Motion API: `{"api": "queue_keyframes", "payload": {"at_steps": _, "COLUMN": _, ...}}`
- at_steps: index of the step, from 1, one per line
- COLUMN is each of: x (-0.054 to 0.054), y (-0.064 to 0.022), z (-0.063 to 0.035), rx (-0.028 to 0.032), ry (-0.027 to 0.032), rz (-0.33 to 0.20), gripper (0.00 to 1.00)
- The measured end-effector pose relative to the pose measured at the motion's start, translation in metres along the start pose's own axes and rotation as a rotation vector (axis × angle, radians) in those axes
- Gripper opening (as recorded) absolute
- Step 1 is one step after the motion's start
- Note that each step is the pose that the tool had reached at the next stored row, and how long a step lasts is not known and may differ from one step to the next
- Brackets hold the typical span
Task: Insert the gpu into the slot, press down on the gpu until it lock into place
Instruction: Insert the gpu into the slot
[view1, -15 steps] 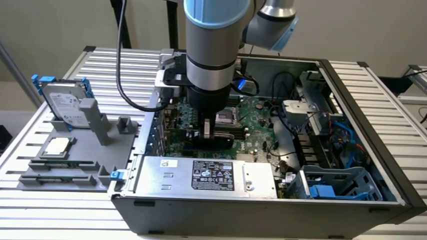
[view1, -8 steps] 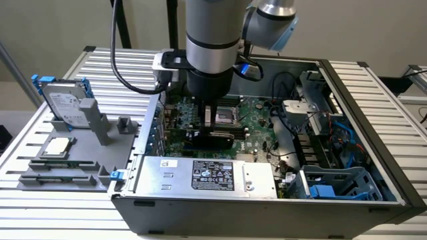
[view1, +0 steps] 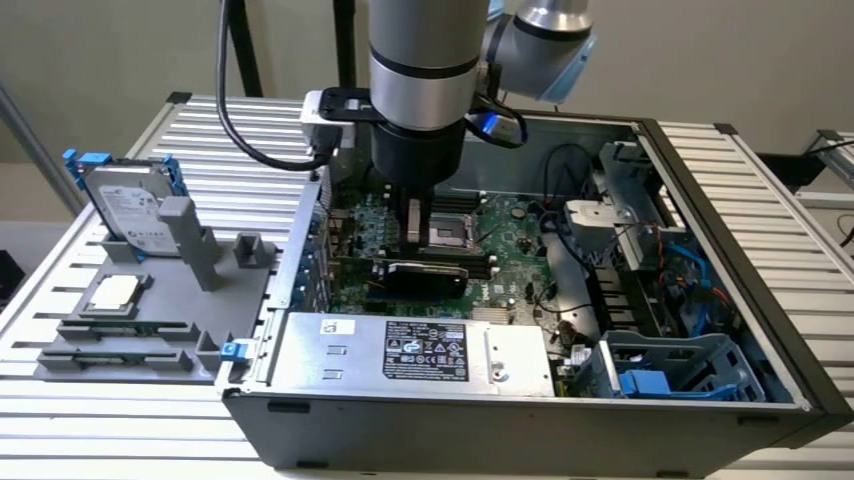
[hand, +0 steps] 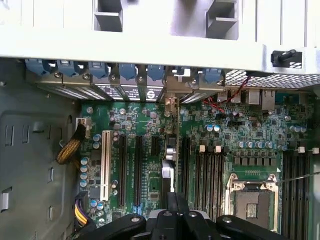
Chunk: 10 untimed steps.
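Observation:
The gpu is a flat black card standing on edge on the green motherboard inside the open computer case. In the wrist view the gpu appears edge-on as a thin line running between the black expansion slots and the memory strips. The slot is hidden under the card. My gripper hangs straight down over the card. In the wrist view the gripper is shut, its fingers meeting over the card's upper edge. I cannot tell whether they touch it.
On the exterior view's left, a grey fixture holds a silver hard drive with blue clips, a processor chip and memory sticks. In the case are the power supply, a blue drive cage, cables, and the processor socket.

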<state>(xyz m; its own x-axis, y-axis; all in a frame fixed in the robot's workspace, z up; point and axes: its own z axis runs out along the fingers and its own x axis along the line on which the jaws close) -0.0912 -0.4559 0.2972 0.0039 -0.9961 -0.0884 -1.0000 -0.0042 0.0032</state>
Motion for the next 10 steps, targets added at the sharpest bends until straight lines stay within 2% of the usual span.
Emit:
{"api": "queue_keyframes", "payload": {"at_steps": 3, "x": -0.003, "y": 0.0015, "z": 0.0021, "rx": 0.0001, "ry": -0.0001, "rz": 0.0, "gripper": 0.11}}
{"api": "queue_keyframes", "payload": {"at_steps": 10, "x": -0.003, "y": 0.0028, "z": 0.0145, "rx": 0.0, "ry": -0.0001, "rz": 0.0, "gripper": 0.11}}
